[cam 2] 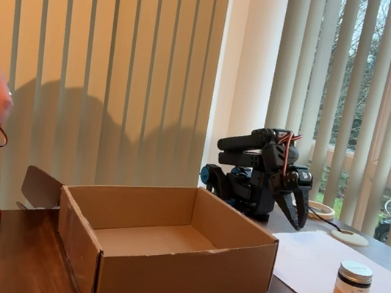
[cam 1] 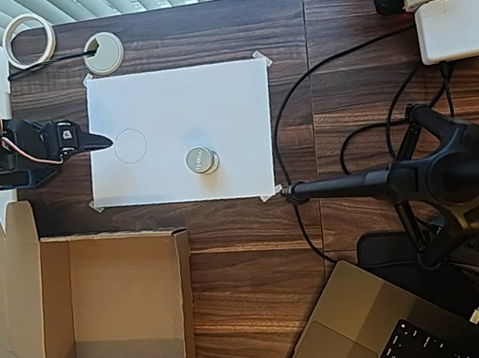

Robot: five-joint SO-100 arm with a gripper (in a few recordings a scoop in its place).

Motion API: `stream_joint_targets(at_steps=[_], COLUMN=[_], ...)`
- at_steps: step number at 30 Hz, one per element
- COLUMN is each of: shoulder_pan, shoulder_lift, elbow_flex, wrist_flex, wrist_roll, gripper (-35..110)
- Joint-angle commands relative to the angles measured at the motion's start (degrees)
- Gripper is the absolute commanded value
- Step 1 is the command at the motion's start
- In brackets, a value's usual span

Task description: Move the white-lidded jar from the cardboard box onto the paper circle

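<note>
The white-lidded jar (cam 1: 202, 160) (cam 2: 353, 284) stands upright on the white taped sheet (cam 1: 207, 101), right of centre, outside the cardboard box. A thin pencil circle (cam 1: 131, 145), about jar-wide, lies bare to the jar's left; the jar hides anything drawn beneath it. The cardboard box (cam 1: 186, 304) (cam 2: 184, 267) sits open and empty in front of the sheet, its flaps spread on the left in the overhead view. My gripper (cam 1: 106, 141) (cam 2: 299, 216) hangs at the sheet's left edge, just left of the bare circle, shut with nothing in it, well apart from the jar.
A tape roll (cam 1: 29, 40) and a white grommet (cam 1: 103, 53) lie behind the sheet. A black camera stand (cam 1: 361, 183) reaches in from the right, with cables (cam 1: 299, 94), a white charger (cam 1: 459, 26) and a laptop (cam 1: 405, 326) nearby.
</note>
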Motion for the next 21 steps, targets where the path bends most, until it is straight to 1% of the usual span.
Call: stream_joint_targets(at_steps=[1, 21], shoulder_pan=[0.3, 0.5], shoulder_lift=[3.6, 3.6], elbow_flex=[-0.9, -0.9], wrist_flex=[0.3, 0.0], wrist_roll=[-0.2, 0.0], gripper=[0, 0])
